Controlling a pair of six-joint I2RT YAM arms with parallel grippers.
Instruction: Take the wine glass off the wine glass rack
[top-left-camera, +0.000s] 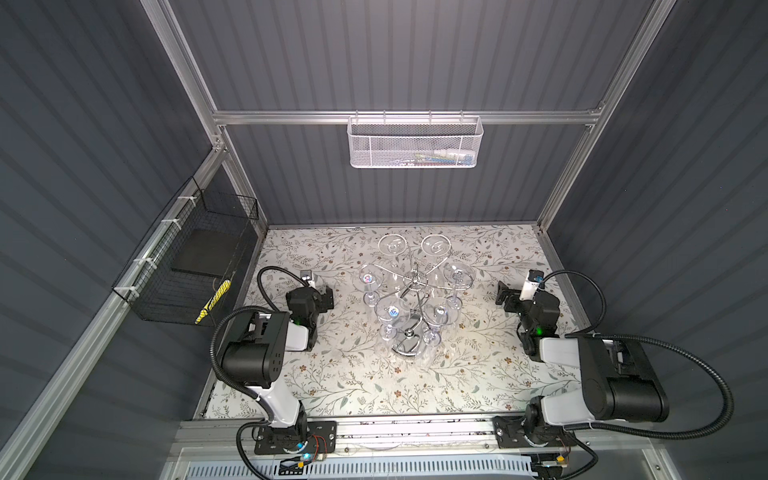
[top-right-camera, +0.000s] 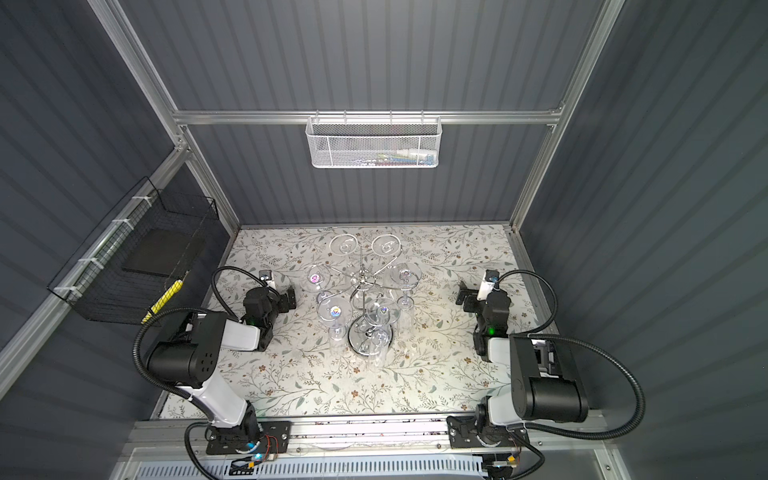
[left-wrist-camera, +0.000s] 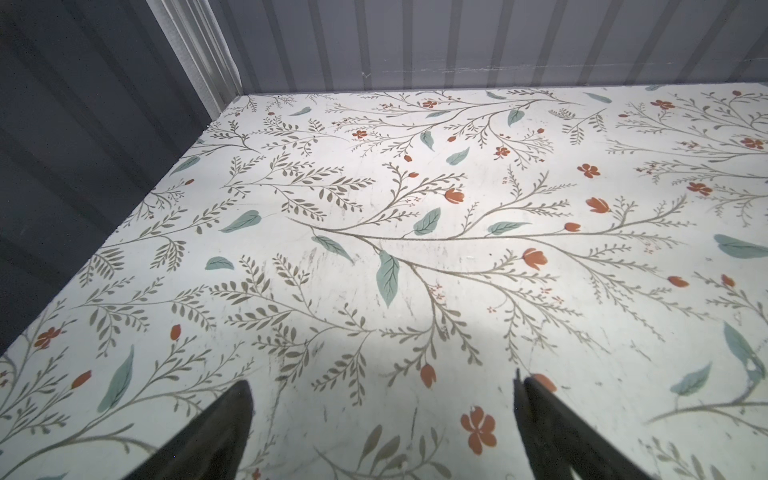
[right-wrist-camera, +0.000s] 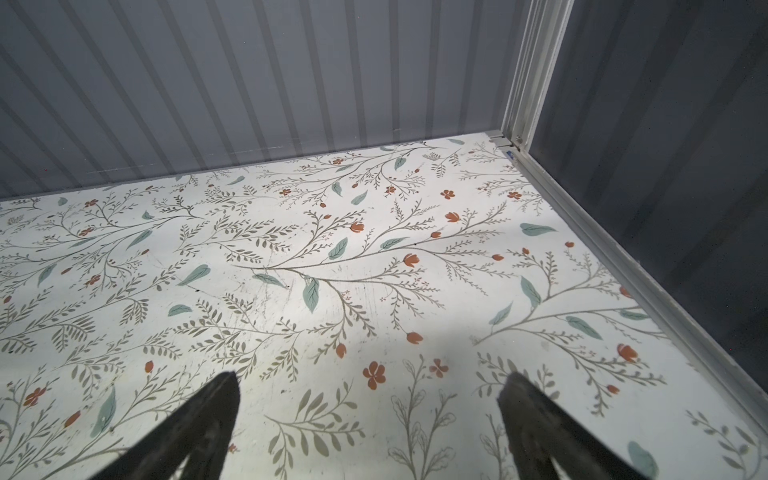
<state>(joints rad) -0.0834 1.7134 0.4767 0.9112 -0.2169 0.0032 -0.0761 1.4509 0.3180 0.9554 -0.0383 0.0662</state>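
The wine glass rack (top-left-camera: 413, 275) (top-right-camera: 362, 277), a chrome wire stand with curled arms, stands at the middle of the floral table (top-left-camera: 332, 374). Several clear wine glasses hang upside down from its arms, one of them at the near left (top-left-camera: 392, 312) (top-right-camera: 335, 311). My left gripper (top-left-camera: 328, 297) (top-right-camera: 291, 299) (left-wrist-camera: 382, 380) is open, low to the left of the rack and apart from it. My right gripper (top-left-camera: 503, 295) (top-right-camera: 463, 297) (right-wrist-camera: 373, 376) is open to the right of the rack, also apart. Both wrist views show only bare table between the fingers.
A white mesh basket (top-left-camera: 415, 143) hangs on the back rail. A black wire basket (top-left-camera: 187, 266) on the left wall holds a dark pad and a yellow-black item (top-left-camera: 212, 307). Grey ribbed walls and aluminium posts (right-wrist-camera: 536, 70) close in the table.
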